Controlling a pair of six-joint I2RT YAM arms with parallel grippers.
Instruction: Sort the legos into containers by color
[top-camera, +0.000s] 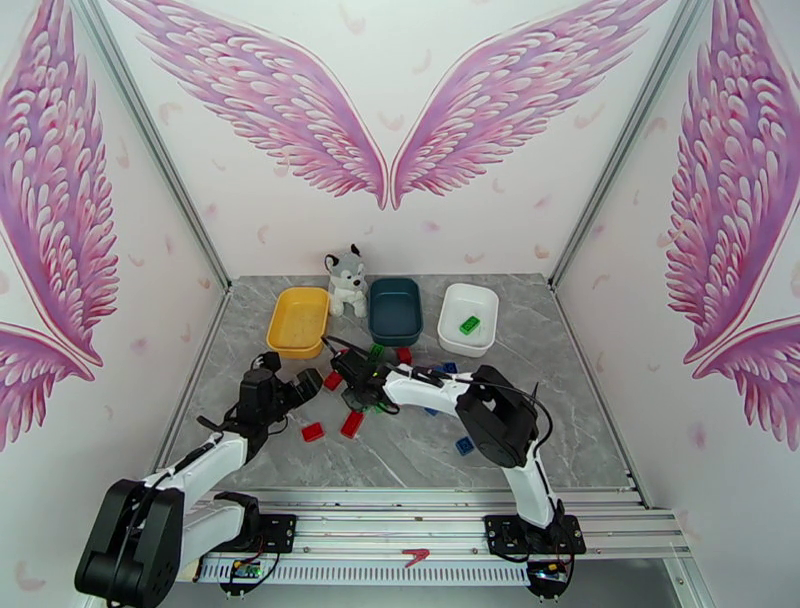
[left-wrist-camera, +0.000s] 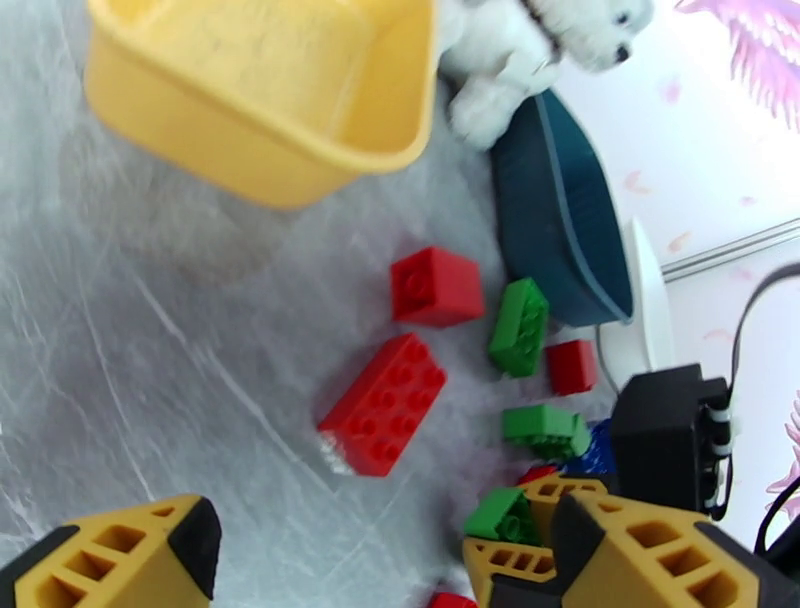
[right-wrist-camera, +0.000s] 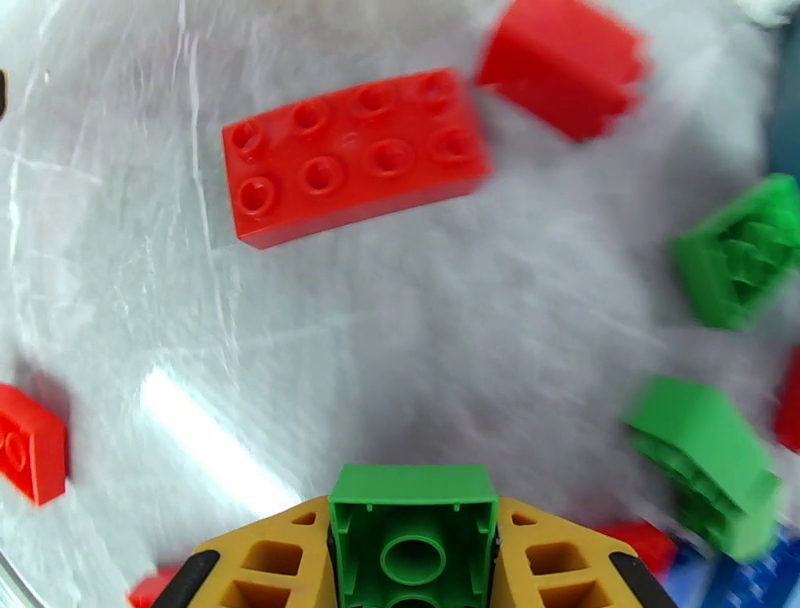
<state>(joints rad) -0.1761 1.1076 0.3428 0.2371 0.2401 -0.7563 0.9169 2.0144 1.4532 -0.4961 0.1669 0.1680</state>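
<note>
Grey tabletop (top-camera: 240, 350) bare beside yellow tray (top-camera: 298, 320)

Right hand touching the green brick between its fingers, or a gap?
Touching. Right wrist view: the green brick sits pinched between both yellow fingers of the right hand, no gap either side.

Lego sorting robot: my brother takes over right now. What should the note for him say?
Left end effector: open, empty.
Right end effector: shut on a small green studded plastic brick.
Done: one green brick lies in the shallow white plastic tray.
The yellow plastic tray and dark teal plastic tray look empty.
To do: red, green and blue bricks scattered on the grey marble-look table.
</note>
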